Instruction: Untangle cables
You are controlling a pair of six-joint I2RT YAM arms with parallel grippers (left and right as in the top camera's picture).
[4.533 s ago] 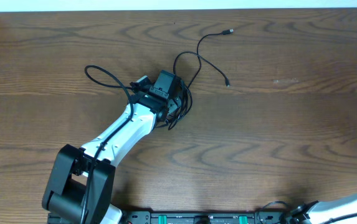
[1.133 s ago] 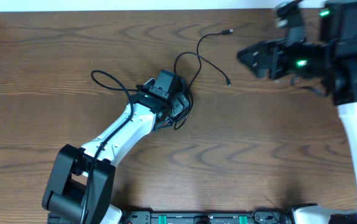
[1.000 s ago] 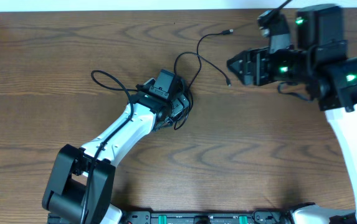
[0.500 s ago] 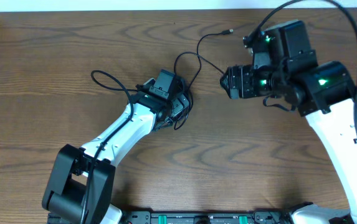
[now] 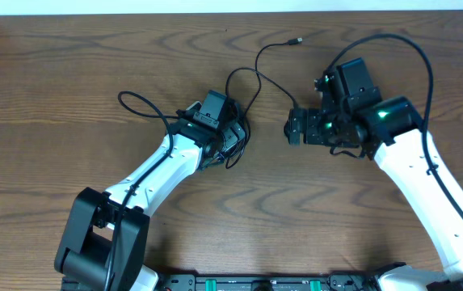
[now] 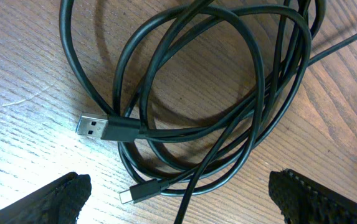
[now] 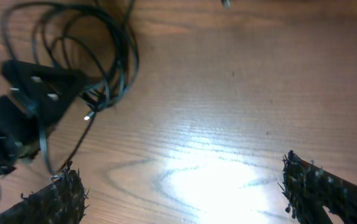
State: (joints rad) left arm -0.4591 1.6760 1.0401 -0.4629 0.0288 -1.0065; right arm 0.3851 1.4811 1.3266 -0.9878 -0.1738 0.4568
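Observation:
The cables [image 5: 239, 129] are thin black cords heaped in a loose coil at mid-table. A strand runs up to a small plug [image 5: 298, 40]. My left gripper [image 5: 226, 136] hovers right over the coil, open. Its wrist view shows the coil [image 6: 228, 93], a USB plug [image 6: 95, 126] and a smaller plug [image 6: 138, 194] between the spread fingertips [image 6: 60, 199]. My right gripper [image 5: 293, 128] is open just right of the coil. In its wrist view the coil [image 7: 113, 59] lies at the upper left, with bare wood between its fingertips [image 7: 57, 199].
The wooden table [image 5: 360, 218] stretches wide on every side of the coil. A thick black wire [image 5: 393, 44] arches over the right arm. The left arm's base [image 5: 102, 242] stands at the near left edge.
The right arm has swung down and left from far off to the right to just right of the coil, and its jaws have widened. The left arm and the cables have stayed put.

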